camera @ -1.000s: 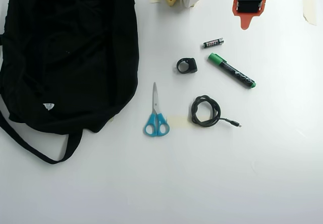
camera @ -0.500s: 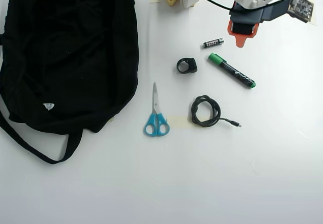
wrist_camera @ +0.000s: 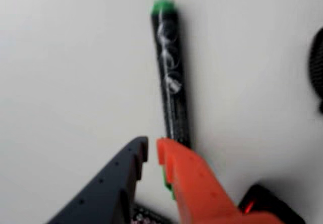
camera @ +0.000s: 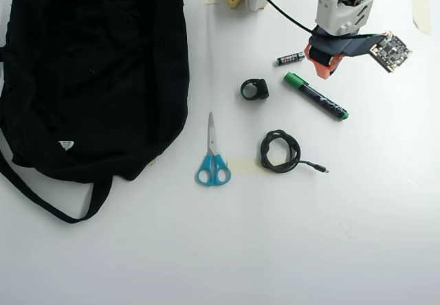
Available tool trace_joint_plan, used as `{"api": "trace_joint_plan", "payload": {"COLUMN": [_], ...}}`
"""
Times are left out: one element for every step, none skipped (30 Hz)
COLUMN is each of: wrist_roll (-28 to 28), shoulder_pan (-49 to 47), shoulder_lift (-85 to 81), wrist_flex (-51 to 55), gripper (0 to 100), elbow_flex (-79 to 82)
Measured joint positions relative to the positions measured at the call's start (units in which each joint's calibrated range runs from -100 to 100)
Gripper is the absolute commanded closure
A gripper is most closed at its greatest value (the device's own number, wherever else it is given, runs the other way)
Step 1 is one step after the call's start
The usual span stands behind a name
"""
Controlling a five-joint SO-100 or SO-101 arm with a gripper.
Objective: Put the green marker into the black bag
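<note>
Two fingers nearly closed, holding nothing; my gripper (wrist_camera: 152, 151) hovers above green marker (camera: 316, 96) cap end. Risk: descending this narrow, I'd knock it rolling.

End effector (camera: 322, 70) above green marker (camera: 316, 96) cap end. Battery (camera: 291, 58) just beside, left in overhead view; black ring (camera: 254, 88) near. Cable (camera: 280, 151) below. Surface (camera: 392, 181) right of marker bare.
</note>
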Motion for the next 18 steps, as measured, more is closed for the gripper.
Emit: {"api": "trace_joint_plan", "payload": {"wrist_roll": [-0.39,-0.39,-0.34,-0.34,-0.34,-0.34,0.00,0.29,0.49,0.44,1.03,1.90,3.03,4.49,5.52,6.50,7.03,7.33], "shoulder_pan": [-0.07,-0.07,-0.07,0.00,0.22,0.29,0.37,0.37,0.51,0.66,0.73,0.88,1.32,1.91,2.65,3.23,3.67,3.82], "shoulder_lift": [0.00,-0.17,0.00,0.08,0.00,-0.08,-0.08,0.00,0.00,-0.08,0.25,0.83,1.25,1.74,2.41,2.74,2.99,3.07], "wrist_flex": [-0.94,-2.49,-3.61,-4.04,-4.29,-4.38,-4.38,-4.38,-4.38,-4.38,-4.38,-4.29,-3.52,-2.40,-1.12,-0.17,0.34,0.60], "gripper": [98,98,98,98,98,98,98,98,98,98,98,98,98,98,98,98,98,98], "elbow_flex": [0.94,2.52,3.54,3.85,3.93,3.93,4.01,4.01,4.01,4.25,4.32,4.32,4.32,4.32,4.32,4.32,4.32,4.32]}}
